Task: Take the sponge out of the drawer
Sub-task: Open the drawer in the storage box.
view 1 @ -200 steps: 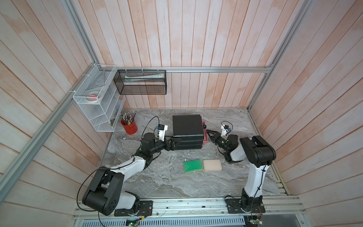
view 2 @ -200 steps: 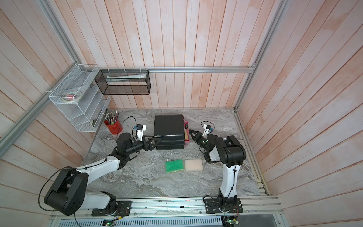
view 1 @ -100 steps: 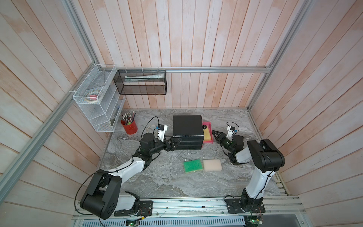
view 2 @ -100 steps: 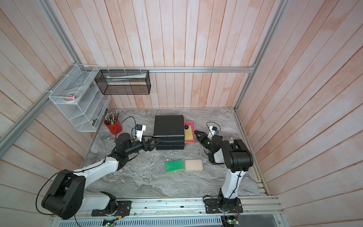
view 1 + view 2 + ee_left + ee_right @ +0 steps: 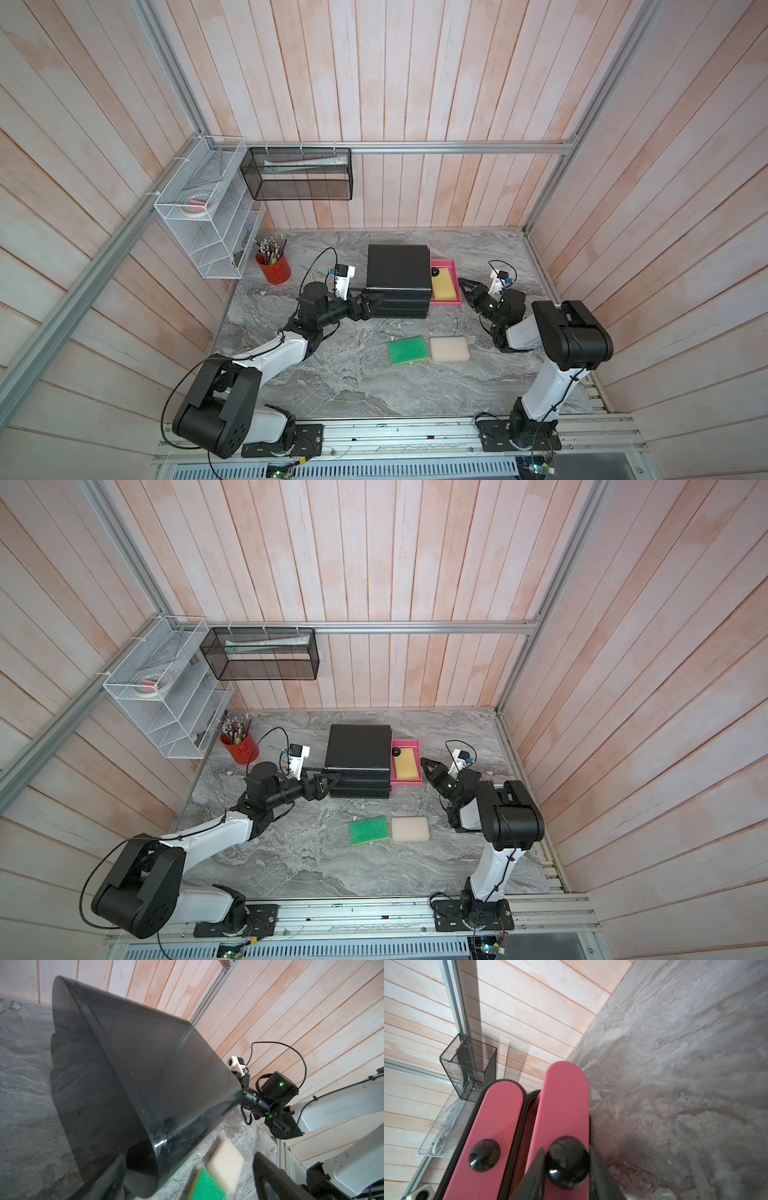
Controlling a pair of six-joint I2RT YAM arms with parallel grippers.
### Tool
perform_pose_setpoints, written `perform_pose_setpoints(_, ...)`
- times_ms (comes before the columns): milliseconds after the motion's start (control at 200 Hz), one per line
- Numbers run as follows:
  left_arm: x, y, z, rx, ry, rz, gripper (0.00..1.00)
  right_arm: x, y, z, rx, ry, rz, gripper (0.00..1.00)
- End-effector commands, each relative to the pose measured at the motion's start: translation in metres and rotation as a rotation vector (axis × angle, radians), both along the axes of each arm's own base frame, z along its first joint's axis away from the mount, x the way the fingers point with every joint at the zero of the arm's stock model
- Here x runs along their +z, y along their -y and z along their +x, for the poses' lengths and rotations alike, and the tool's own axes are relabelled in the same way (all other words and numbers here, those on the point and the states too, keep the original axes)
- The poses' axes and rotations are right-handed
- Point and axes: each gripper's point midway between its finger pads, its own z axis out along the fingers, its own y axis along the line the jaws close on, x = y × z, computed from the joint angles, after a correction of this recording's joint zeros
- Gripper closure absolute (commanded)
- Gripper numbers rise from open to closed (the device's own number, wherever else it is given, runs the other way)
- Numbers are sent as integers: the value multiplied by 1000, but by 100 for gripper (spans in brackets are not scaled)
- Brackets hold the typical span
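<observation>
A black drawer cabinet (image 5: 398, 270) (image 5: 358, 750) stands mid-table. Its pink drawer (image 5: 445, 302) (image 5: 406, 782) is slid out to the right, and a yellow sponge (image 5: 444, 284) (image 5: 406, 764) lies flat inside it. My right gripper (image 5: 463, 285) (image 5: 424, 763) (image 5: 568, 1162) is shut on that drawer's black knob (image 5: 566, 1159). A second pink drawer front (image 5: 496, 1122), pushed in, shows beside it in the right wrist view. My left gripper (image 5: 372, 301) (image 5: 332, 780) (image 5: 189, 1157) is open at the cabinet's front left corner (image 5: 145, 1163), one finger against it.
A green sponge (image 5: 408, 350) (image 5: 205, 1187) and a cream sponge (image 5: 449, 349) (image 5: 225, 1165) lie side by side in front of the cabinet. A red pencil cup (image 5: 273, 268), a white wire rack (image 5: 208, 232) and a black mesh basket (image 5: 299, 174) are at the back left.
My right gripper has drawn back to the right with the knob, sliding the pink drawer out and baring the yellow sponge. The left arm has stayed at the cabinet.
</observation>
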Motion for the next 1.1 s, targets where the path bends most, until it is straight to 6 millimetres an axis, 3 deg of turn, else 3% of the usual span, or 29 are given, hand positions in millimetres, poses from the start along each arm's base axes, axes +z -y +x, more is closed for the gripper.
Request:
perform_pose_setpoints(0,-2,8,8,-14,-24,-18,4,4,16,-1,-10,53,97,76)
perform_pose_setpoints(160,-1,12,16,-5,-32,-12,4,-4,26,2,-3,58,159,77)
perform_pose_setpoints(305,2,7,11,34,-16,0,4,-8,28,3,-4,44,97,77)
perform_pose_setpoints(510,7,2,9,55,4,15,4,3,31,1,-19,43,4,75)
perform_pose_setpoints(635,10,-2,9,78,16,23,4,-3,34,2,-40,-4,-40,70)
perform_pose_setpoints(715,14,-5,8,94,23,25,4,-13,39,1,-59,-62,-74,57)
perform_pose_setpoints(835,23,-9,5,107,47,31,4,-23,52,1,-111,-143,-165,51)
perform_pose_setpoints(1095,38,-22,-6,147,97,46,1,11,83,-13,-258,-146,-377,43)
